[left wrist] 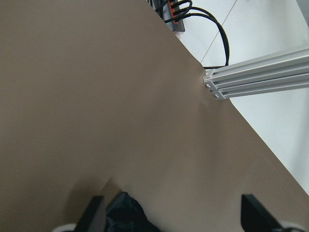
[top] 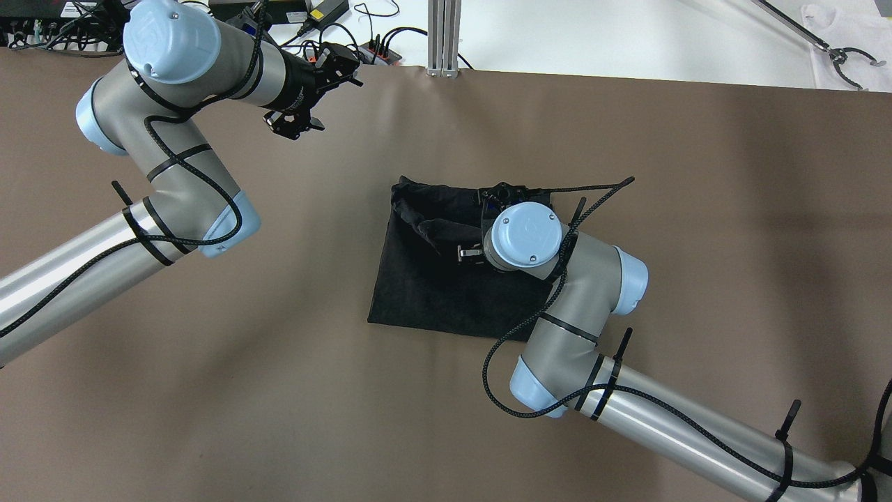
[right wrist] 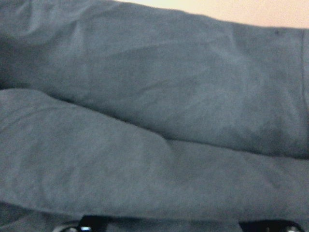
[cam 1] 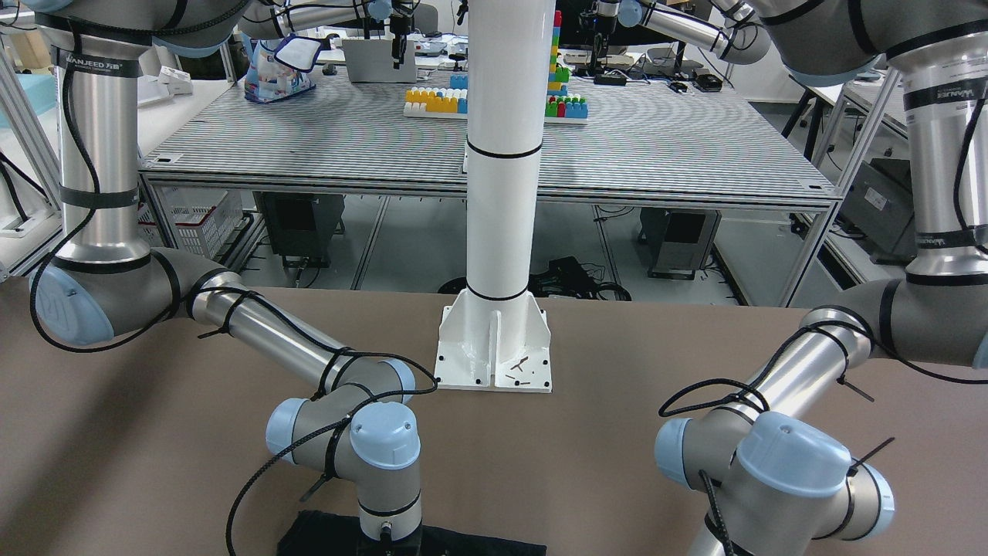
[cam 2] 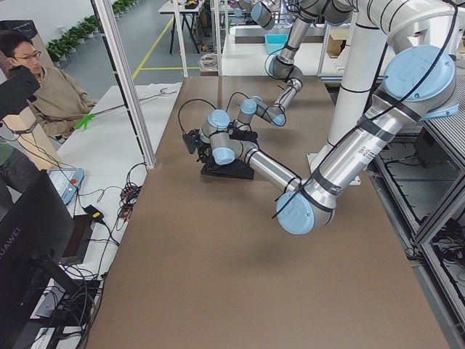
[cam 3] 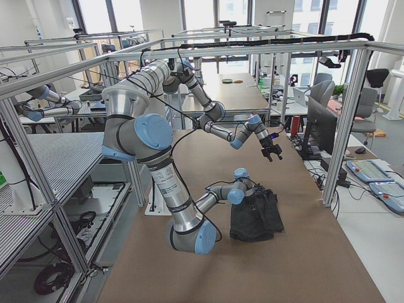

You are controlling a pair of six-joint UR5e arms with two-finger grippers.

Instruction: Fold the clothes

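Mid-fold, I reckon: shirt (top: 432, 286) is lying bunched right beneath the right gripper (right wrist: 174, 224), jaws spread, gripping nothing. Left gripper (left wrist: 176, 212) is hanging released, shirt well off it. Next likely needs pinching the rumpled edge, pulling it over.

The right tool (right wrist: 175, 225) shows in its own camera only as two fingertips (right wrist: 268, 225) cut by the bottom edge, over a blurred garment (right wrist: 159, 121). From overhead its wrist (top: 527, 234) hides most of that tool and part of the garment. The left tool (left wrist: 173, 199) is cut off the same way, with only two fingers (left wrist: 96, 212) showing. The front view's bottom edge leaves just a strip of garment. In the side views both tools are too small to judge.
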